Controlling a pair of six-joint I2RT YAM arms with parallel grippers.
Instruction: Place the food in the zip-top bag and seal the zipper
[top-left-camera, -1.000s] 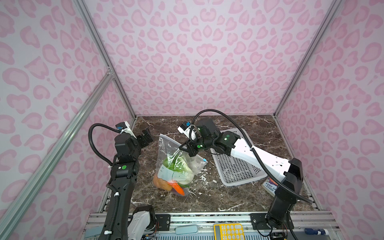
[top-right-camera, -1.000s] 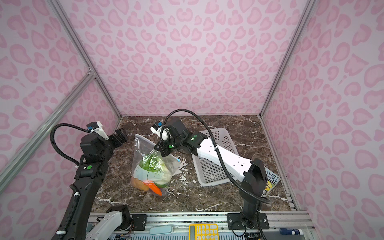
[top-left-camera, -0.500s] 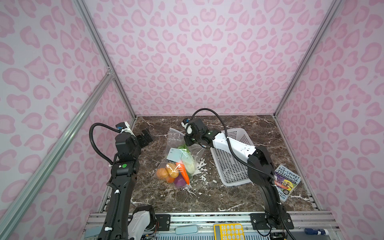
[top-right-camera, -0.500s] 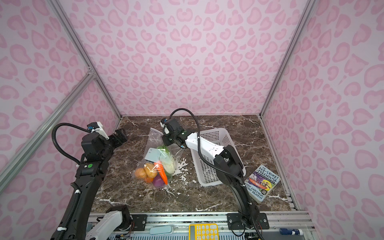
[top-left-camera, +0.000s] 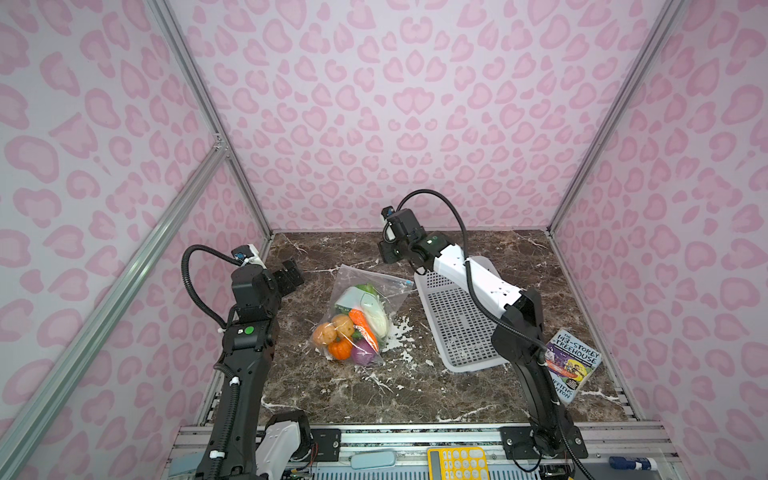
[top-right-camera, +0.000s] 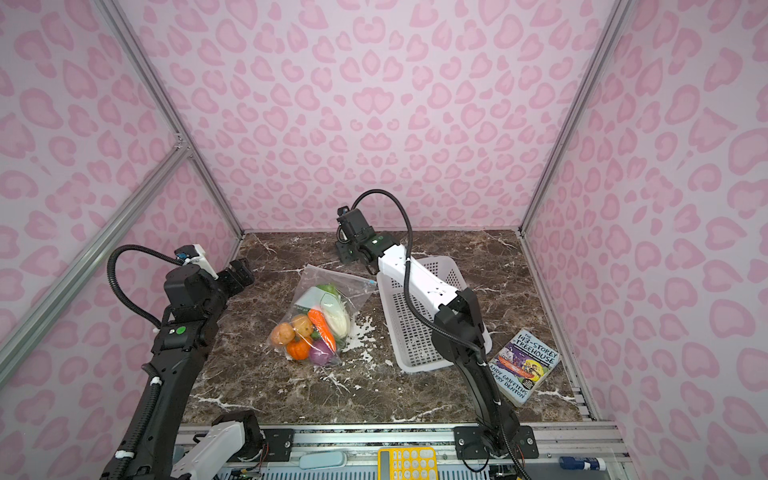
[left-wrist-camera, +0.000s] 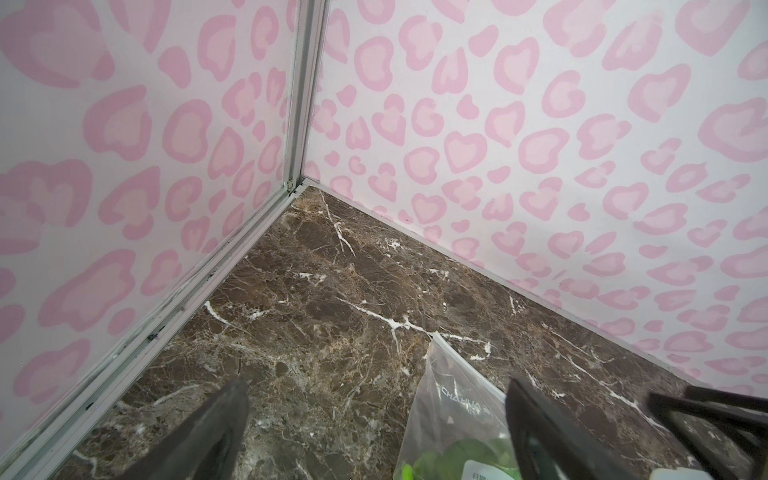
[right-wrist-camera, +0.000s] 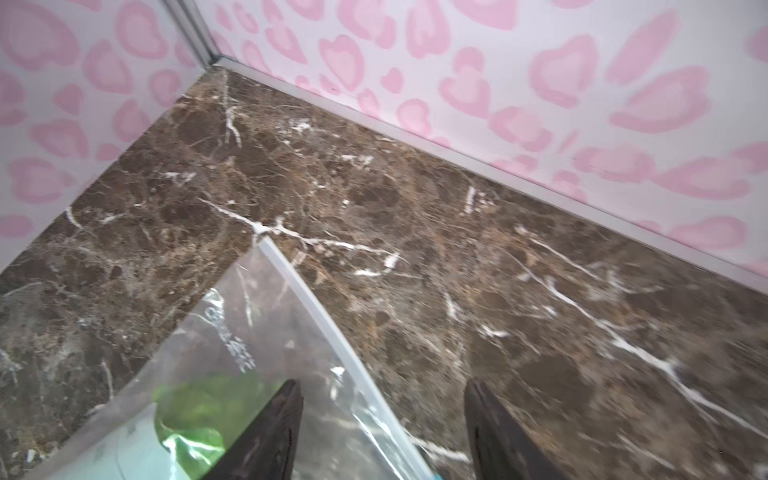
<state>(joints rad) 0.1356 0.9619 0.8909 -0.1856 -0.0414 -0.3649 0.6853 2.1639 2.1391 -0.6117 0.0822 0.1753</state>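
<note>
The clear zip-top bag (top-left-camera: 376, 284) (top-right-camera: 332, 279) lies flat on the marble table in both top views. Inside it is the food: cabbage (top-left-camera: 375, 318), carrot (top-left-camera: 360, 325), two potatoes (top-left-camera: 332, 329), pumpkin (top-left-camera: 340, 350) and purple onion (top-left-camera: 362, 356). The zipper (top-left-camera: 380, 277) runs along the bag's far edge, with its blue tab (top-left-camera: 409, 283) at the right end. My right gripper (top-left-camera: 388, 253) (right-wrist-camera: 383, 384) hovers open just beyond that edge, and the zipper (right-wrist-camera: 316, 324) lies well below its fingers, untouched. My left gripper (top-left-camera: 293, 272) (left-wrist-camera: 377, 382) stands open left of the bag (left-wrist-camera: 453, 399).
A white perforated basket (top-left-camera: 469, 368) lies right of the bag, under my right arm. A paperback book (top-left-camera: 573, 365) rests at the front right. A yellow calculator (top-left-camera: 457, 463) sits on the front rail. Pink-patterned walls close three sides.
My right gripper held the bag up by its top edge, laid it down, then opened and drew back toward the far wall. The bag now lies flat. The left arm stayed still.
</note>
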